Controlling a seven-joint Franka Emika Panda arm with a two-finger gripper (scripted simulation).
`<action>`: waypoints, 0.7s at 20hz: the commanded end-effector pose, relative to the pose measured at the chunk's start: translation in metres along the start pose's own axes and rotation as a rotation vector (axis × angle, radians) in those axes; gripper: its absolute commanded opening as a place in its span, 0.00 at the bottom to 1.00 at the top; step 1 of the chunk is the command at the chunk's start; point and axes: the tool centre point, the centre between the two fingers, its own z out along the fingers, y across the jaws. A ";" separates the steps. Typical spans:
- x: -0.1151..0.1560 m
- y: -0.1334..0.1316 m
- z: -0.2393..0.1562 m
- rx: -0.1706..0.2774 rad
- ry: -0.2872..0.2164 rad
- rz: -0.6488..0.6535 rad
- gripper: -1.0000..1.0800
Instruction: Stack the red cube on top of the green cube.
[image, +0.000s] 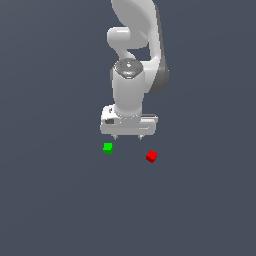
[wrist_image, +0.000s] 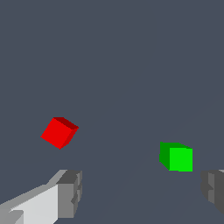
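2 cubes apart: red cube (image: 151, 156), green cube (image: 107, 147)

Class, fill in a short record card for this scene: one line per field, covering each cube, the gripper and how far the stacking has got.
red cube: on the surface, turned at an angle, towards the exterior view's right
green cube: on the surface, towards the exterior view's left, apart from the red one
gripper: open, holding nothing, touching neither cube
fingers: spread wide in the wrist view, both cubes visible beyond them
stack status: not started; nothing rests on the green cube
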 end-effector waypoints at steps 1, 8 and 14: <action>0.000 0.000 0.000 0.000 0.000 0.000 0.96; -0.001 -0.005 0.004 0.000 -0.001 0.024 0.96; -0.003 -0.017 0.015 0.000 -0.004 0.083 0.96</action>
